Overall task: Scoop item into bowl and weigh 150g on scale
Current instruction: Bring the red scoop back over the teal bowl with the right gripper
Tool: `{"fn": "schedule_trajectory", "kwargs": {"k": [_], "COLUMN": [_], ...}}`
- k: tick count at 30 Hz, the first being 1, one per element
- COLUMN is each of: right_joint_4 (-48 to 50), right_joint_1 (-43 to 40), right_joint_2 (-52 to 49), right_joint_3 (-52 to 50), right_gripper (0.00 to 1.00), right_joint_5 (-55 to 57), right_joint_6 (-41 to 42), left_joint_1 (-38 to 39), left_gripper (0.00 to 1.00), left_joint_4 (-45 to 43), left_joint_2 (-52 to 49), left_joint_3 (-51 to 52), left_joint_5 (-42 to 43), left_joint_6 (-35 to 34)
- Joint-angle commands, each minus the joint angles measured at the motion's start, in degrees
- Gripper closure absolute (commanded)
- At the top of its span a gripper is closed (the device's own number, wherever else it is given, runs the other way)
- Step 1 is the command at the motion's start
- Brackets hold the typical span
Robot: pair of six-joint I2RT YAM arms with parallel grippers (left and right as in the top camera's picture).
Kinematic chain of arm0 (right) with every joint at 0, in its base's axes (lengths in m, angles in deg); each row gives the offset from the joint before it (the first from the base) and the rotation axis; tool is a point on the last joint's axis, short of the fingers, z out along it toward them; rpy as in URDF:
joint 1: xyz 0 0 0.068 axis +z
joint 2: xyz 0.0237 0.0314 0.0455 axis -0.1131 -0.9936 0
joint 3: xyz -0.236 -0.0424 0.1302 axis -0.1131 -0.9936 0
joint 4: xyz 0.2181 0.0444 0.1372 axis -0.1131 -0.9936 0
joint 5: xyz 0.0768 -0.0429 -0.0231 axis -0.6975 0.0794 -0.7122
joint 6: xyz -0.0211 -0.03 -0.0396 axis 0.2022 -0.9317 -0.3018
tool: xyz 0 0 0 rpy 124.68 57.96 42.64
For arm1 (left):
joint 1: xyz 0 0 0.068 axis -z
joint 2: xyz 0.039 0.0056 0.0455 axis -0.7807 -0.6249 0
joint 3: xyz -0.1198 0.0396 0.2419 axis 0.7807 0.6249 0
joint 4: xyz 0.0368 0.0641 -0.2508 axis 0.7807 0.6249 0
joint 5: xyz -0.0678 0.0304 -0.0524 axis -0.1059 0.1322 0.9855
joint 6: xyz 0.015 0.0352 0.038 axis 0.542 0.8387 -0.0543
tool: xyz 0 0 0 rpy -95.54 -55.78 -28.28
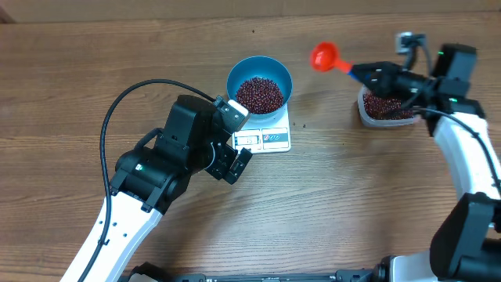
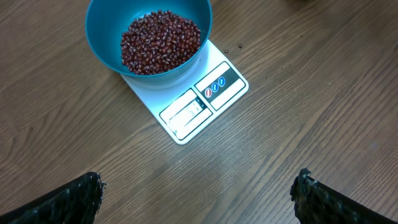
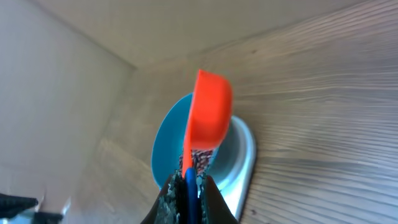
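The blue bowl (image 1: 232, 77) stands on the white scale (image 1: 270, 139) and holds a heap of dark red-brown beans (image 1: 259, 93). My left gripper (image 1: 231, 166) hovers open just in front of the scale, with nothing between its fingers (image 2: 68, 202). Its wrist view looks down on the bowl (image 2: 99, 37), the beans (image 2: 160, 40) and the scale's display edge (image 2: 205, 102). My right gripper (image 1: 374, 76) is shut on the blue handle of a red scoop (image 1: 324, 56), which it holds in the air to the right of the bowl. I cannot see inside the scoop (image 3: 208, 115).
A clear plastic tub (image 1: 365, 112) with more beans stands at the right, under my right arm. A few stray beans (image 2: 239, 45) lie on the wooden table beside the scale. A black cable loops over the left arm.
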Motion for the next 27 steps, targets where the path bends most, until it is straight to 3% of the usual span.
{"fn": "schedule_trajectory", "kwargs": {"k": [1,11,15,27], "right_joint_4": [0.9,1.7,1.7,1.6], "right_joint_1": [6.6,22.3,27.5,32.0], "right_joint_2": [-0.2,-0.2,-0.3,-6.5], "right_joint_3": [0.5,0.5,0.5,0.5], "right_gripper": [0.96,0.96,0.96,0.96], "right_joint_5": [6.8,28.5,36.5,47.0], "right_joint_6": [-0.6,-0.7,-7.4,-18.1], "left_joint_1": [-0.2,-0.2,-0.2,-0.2], "left_gripper": [0.00,0.00,0.00,0.00], "left_joint_4": [0.1,0.1,0.1,0.1], "left_joint_2": [-0.1,-0.1,-0.1,-0.1], "left_joint_3": [0.0,0.0,0.0,0.0], "left_joint_5": [0.0,0.0,0.0,0.0], "left_joint_6": [1.1,1.1,1.1,1.1]}}
